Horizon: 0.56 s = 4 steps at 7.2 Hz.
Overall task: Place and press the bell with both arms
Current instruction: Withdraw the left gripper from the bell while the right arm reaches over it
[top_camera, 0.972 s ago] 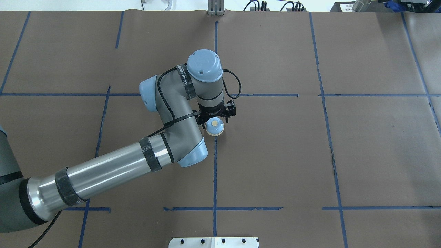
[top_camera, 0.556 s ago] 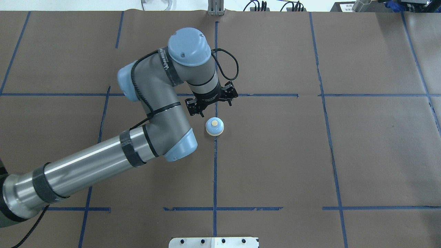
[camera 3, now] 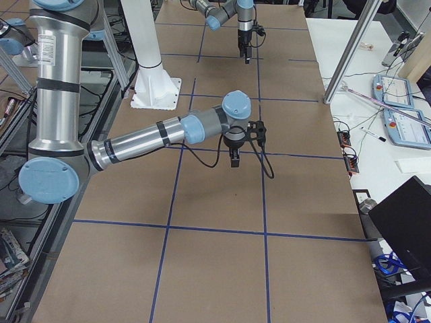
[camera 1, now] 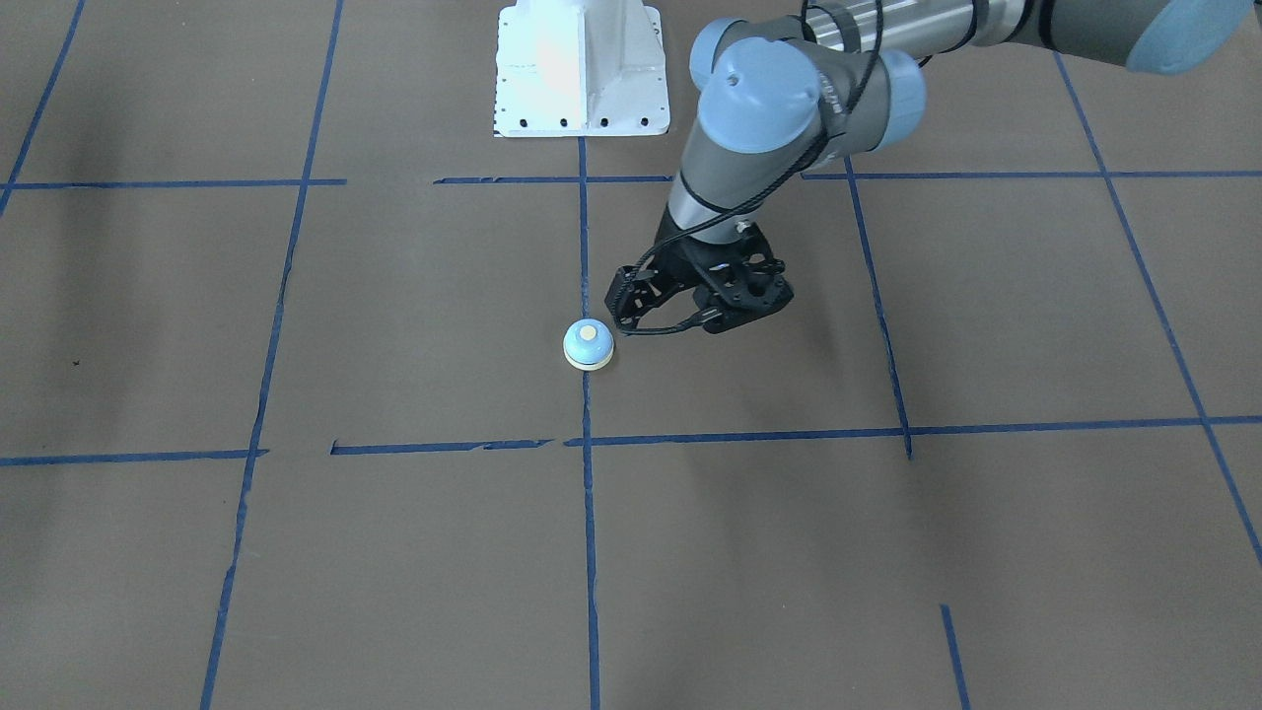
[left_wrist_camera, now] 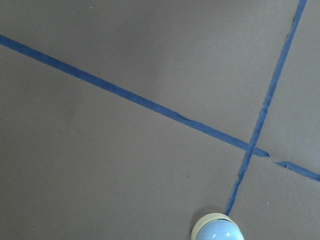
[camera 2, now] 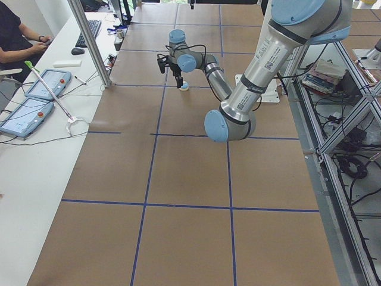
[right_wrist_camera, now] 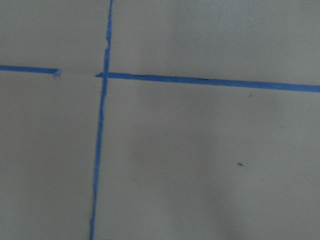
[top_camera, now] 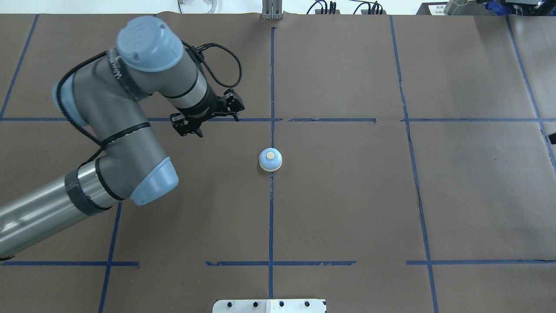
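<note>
1. The left gripper [top_camera: 208,118] hangs above the table [top_camera: 347,195], up and to the left of the bell and well apart from it. Its jaws are wide apart and hold nothing. It is best kept out here so the bell stays free.
2. The bell [top_camera: 270,159] sits upright on the centre tape line [top_camera: 271,217], with its button [top_camera: 270,154] on top. The press should come straight down on that button, centred, or the bell may skid.
3. A black sliver at the far right edge is probably the right gripper [top_camera: 551,139]. Its jaws are wide apart.
</note>
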Each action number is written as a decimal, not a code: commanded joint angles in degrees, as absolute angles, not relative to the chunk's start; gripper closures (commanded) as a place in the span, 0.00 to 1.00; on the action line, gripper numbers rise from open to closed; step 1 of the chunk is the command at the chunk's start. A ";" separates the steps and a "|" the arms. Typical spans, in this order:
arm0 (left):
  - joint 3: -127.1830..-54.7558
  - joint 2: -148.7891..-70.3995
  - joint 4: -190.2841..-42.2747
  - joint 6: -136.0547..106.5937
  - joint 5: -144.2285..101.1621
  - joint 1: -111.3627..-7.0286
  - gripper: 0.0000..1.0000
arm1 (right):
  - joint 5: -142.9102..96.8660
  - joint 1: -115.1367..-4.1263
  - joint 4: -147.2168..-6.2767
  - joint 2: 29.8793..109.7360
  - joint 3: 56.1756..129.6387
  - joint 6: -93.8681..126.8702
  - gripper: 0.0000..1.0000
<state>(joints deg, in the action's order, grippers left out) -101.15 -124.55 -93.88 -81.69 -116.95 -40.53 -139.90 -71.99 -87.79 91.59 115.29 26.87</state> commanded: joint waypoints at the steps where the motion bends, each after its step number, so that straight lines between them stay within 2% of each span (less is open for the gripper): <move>1: -105.38 -119.45 -93.69 -74.29 -116.98 -40.69 0.00 | -130.15 -56.86 -88.06 76.54 115.22 49.64 0.00; 2: -105.82 -119.36 -93.69 -73.66 -116.90 -40.78 0.00 | -123.20 -47.64 -88.33 70.64 114.35 59.23 0.00; 3: -106.08 -118.31 -93.69 -73.74 -116.02 -40.52 0.00 | -118.61 -41.81 -88.33 63.96 110.52 64.20 0.01; 4: -106.08 -117.26 -93.78 -73.74 -114.62 -40.17 0.00 | -115.43 -39.05 -88.33 55.72 102.47 69.29 0.14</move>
